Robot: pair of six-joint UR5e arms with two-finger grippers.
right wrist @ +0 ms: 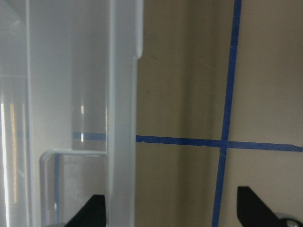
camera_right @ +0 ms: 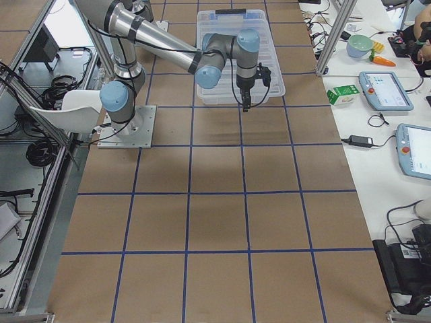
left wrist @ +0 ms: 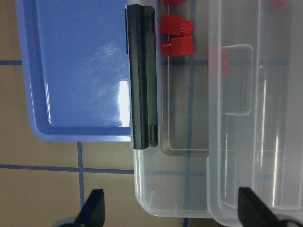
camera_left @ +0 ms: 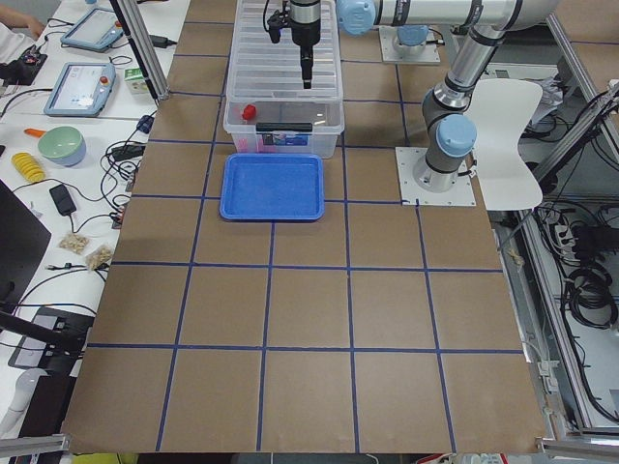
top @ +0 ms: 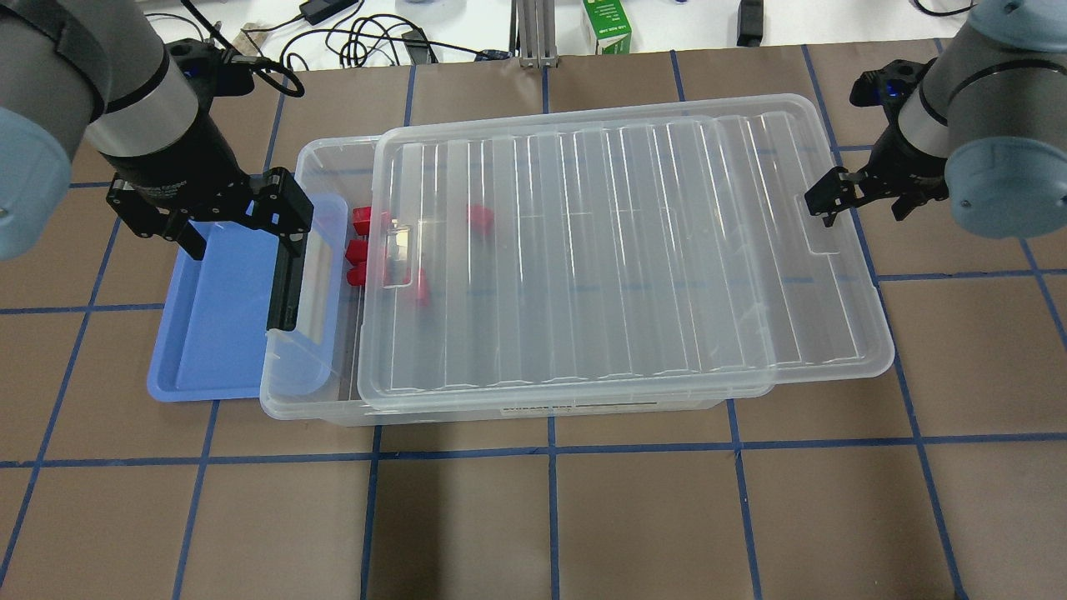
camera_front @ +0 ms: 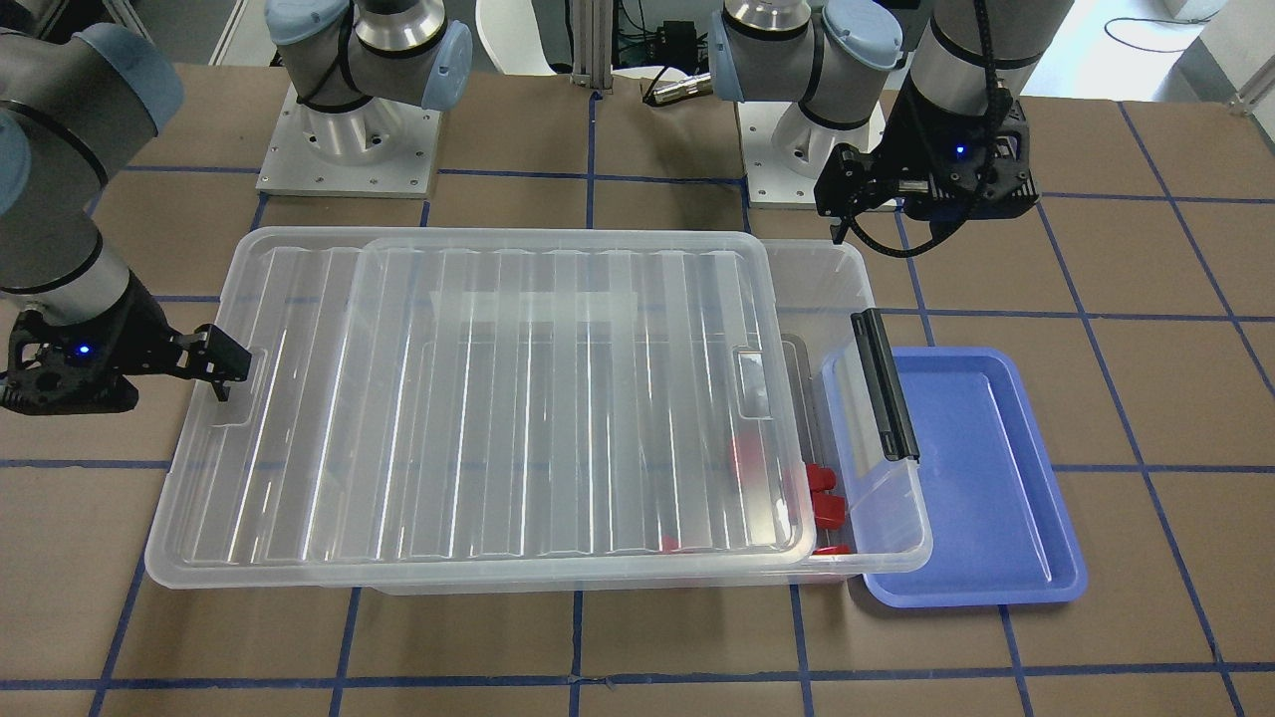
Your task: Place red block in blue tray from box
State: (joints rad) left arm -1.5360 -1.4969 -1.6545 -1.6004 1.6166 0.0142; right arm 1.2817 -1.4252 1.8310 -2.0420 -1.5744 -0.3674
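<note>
Tray [top: 208, 333] beside the box's [top: 302, 402] latch end
Lid [top: 625, 250] lies offset atop; blocks [top: 361, 220] inside (at that end).

Brown matte counter [camera_left: 309, 319] with a blue tape grid, aluminium frame post [camera_left: 140, 43] at one edge. White side bench [camera_left: 87, 198] alongside holds blue-grey tablet pendants [camera_left: 87, 89], a green bowl [camera_left: 62, 145] and cables. White plastic chair [camera_left: 508, 126] on the opposite side.

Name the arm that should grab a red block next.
Left. The open left gripper hovers at the box's uncovered end, near the red blocks and blue tray; the right gripper is at the lidded far end.
</note>
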